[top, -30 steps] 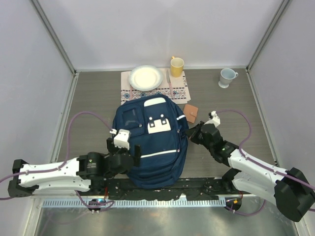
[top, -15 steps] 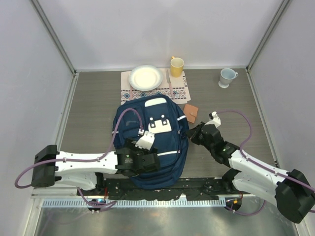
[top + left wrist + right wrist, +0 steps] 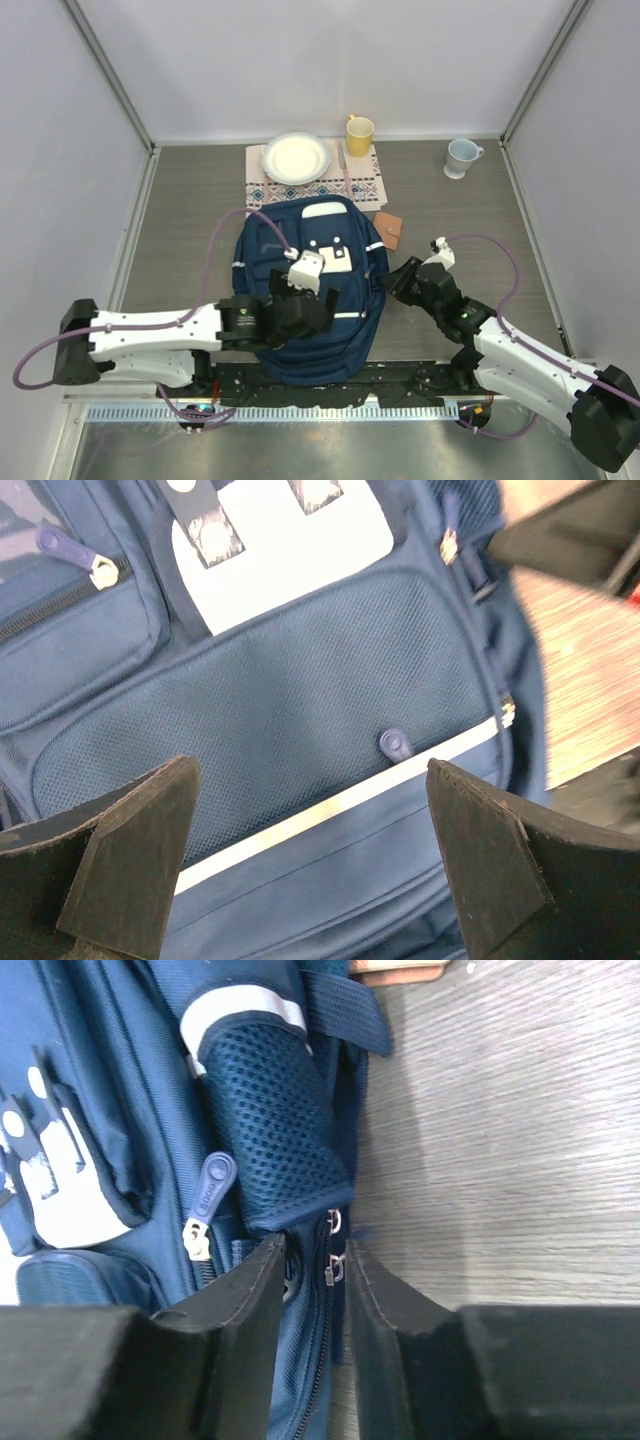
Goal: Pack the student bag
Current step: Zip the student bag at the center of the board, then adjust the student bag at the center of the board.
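The student bag (image 3: 300, 240) is a large navy backpack lying flat in the middle of the table, with its white buckle patch (image 3: 280, 540) and white stripe (image 3: 330, 805) facing up. My left gripper (image 3: 318, 306) hovers over its front mesh pocket (image 3: 290, 710), jaws wide open and empty (image 3: 310, 870). My right gripper (image 3: 392, 284) is at the bag's right side. In the right wrist view its jaws (image 3: 315, 1255) stand nearly closed around the bag's side zipper seam, with two metal zipper pulls (image 3: 328, 1272) between them. A blue zipper tab (image 3: 213, 1185) lies just left of them.
A white plate (image 3: 296, 157) and a yellow mug (image 3: 359, 132) sit on a patterned placemat (image 3: 362, 185) behind the bag. A pale mug (image 3: 461, 156) stands at the back right. A brown wallet (image 3: 388, 230) lies by the bag's right shoulder.
My left arm has swung right, from the bag's left edge to over its front pocket. My right gripper has pulled slightly toward the near edge along the bag's right side.
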### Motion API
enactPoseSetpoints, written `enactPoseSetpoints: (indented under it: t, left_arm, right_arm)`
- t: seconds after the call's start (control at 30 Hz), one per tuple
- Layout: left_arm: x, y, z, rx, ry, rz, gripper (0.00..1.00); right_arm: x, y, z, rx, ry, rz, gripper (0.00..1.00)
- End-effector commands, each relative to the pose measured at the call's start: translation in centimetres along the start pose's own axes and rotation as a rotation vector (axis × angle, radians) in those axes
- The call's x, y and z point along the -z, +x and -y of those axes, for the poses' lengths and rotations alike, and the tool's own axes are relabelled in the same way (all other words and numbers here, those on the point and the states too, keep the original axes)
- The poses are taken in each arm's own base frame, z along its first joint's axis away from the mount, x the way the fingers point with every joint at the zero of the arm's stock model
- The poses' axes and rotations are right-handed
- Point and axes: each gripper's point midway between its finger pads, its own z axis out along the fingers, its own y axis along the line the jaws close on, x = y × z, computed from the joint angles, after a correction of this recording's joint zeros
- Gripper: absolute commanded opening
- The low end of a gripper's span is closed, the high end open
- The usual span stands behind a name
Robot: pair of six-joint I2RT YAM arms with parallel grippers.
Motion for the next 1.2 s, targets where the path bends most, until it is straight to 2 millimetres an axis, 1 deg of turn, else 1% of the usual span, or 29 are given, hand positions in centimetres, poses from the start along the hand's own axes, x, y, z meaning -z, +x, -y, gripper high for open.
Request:
enactPoseSetpoints:
  t: [0.0,0.03,0.07,0.1,0.17,0.2,0.23,0.27,0.3,0.33,0.37,0.4,0.43,0.47,0.5,0.53,0.57,0.6,0.63,0.67,0.7,0.8,0.87,0.97,1.03,1.07,1.13,1.17]
  left_arm:
    - [1.2,-3.7,0.1,0.182,0.11,0.081,0.99]
    - [0.8,-4.0,-0.8,0.211,0.091,0.084,1.0]
    - [0.9,-4.2,-1.4,0.235,0.09,0.09,0.99]
    - [0.5,-3.6,-2.5,0.254,0.054,0.074,1.0]
    - [0.4,-3.2,-3.5,0.278,0.023,0.062,1.0]
    - [0.6,-2.6,-4.2,0.287,0.005,0.051,0.99]
    - [0.6,-2.4,-4.6,0.314,-0.007,0.052,1.0]
    - [0.7,-2.2,-4.9,0.334,-0.018,0.051,1.0]
    - [0.9,-1.5,-5.7,0.344,-0.036,0.045,1.0]
    - [1.0,-1.2,-6.0,0.388,-0.048,0.044,1.0]
    - [1.2,-1.1,-6.6,0.409,-0.066,0.054,1.0]
    - [1.4,-0.4,-7.4,0.42,-0.083,0.049,1.0]
    - [1.6,-0.2,-7.7,0.448,-0.092,0.052,1.0]
    - [1.7,-0.1,-8.1,0.482,-0.102,0.058,1.0]
    - [1.7,0.8,-8.6,0.483,-0.121,0.045,0.99]
    - [1.9,0.9,-8.9,0.498,-0.125,0.049,1.0]
    - [1.8,1.3,-9.1,0.513,-0.136,0.043,0.99]
    - [1.9,1.8,-9.6,0.507,-0.153,0.03,0.99]
    - [1.9,2.2,-9.8,0.501,-0.169,0.018,0.99]
    - [1.9,2.4,-9.9,0.514,-0.183,0.01,1.0]
    - [2.1,3.1,-10.5,0.494,-0.215,-0.009,0.99]
    - [2.1,4.3,-11.5,0.479,-0.278,-0.039,1.0]
    - [2.0,5.0,-12.0,0.466,-0.303,-0.054,0.99]
    - [1.3,5.8,-11.6,0.474,-0.276,-0.057,1.0]
    - [0.9,6.4,-11.1,0.469,-0.245,-0.068,1.0]
    - [0.3,6.8,-10.7,0.484,-0.219,-0.063,1.0]
    - [-0.1,7.3,-10.0,0.493,-0.165,-0.072,1.0]
    - [-0.8,7.5,-9.7,0.513,-0.139,-0.06,1.0]
  right_arm:
    - [0.7,-0.2,1.3,0.055,0.071,-0.005,0.46]
    - [1.2,-0.5,1.4,0.066,0.095,-0.007,0.47]
    - [1.5,-0.9,1.4,0.073,0.104,0.003,0.48]
    - [2.0,-1.5,1.9,0.088,0.128,0.025,0.49]
    - [2.8,-2.8,1.0,0.093,0.111,0.063,0.51]
    - [3.0,-3.2,0.7,0.111,0.101,0.074,0.54]
    - [3.5,-4.0,-0.4,0.112,0.068,0.094,0.55]
    - [3.7,-4.4,-1.0,0.126,0.047,0.1,0.58]
    - [3.8,-4.8,-2.0,0.139,0.015,0.11,0.62]
    - [3.9,-5.0,-3.4,0.174,-0.028,0.091,0.63]
    - [3.7,-5.1,-4.3,0.19,-0.053,0.083,0.64]
    - [3.6,-5.2,-5.5,0.205,-0.093,0.073,0.65]
    - [3.7,-5.2,-7.3,0.239,-0.149,0.044,0.65]
    - [2.7,-4.3,-7.5,0.26,-0.143,-0.009,0.65]
    - [2.4,-4.2,-8.4,0.273,-0.172,-0.025,0.65]
    - [2.2,-3.8,-9.5,0.298,-0.213,-0.058,0.65]
    - [1.2,-3.2,-9.3,0.313,-0.198,-0.084,0.65]
    - [0.8,-2.6,-9.6,0.326,-0.218,-0.119,0.65]
    - [0.5,-2.5,-10.1,0.333,-0.225,-0.132,0.65]
    - [-0.4,-1.7,-9.5,0.338,-0.202,-0.171,0.65]
    - [-0.7,-1.5,-9.4,0.332,-0.196,-0.181,0.65]
    - [-1.8,-0.5,-9.1,0.306,-0.193,-0.209,0.65]
    - [-2.3,0.0,-8.6,0.302,-0.178,-0.222,0.65]
    - [-3.0,0.8,-8.3,0.301,-0.183,-0.243,0.65]
    - [-3.6,1.4,-8.0,0.294,-0.17,-0.268,0.63]
    - [-3.8,1.6,-7.8,0.292,-0.163,-0.276,0.55]
    - [-4.3,1.9,-7.9,0.281,-0.173,-0.279,0.43]
    - [-4.4,1.9,-7.9,0.276,-0.167,-0.276,0.24]
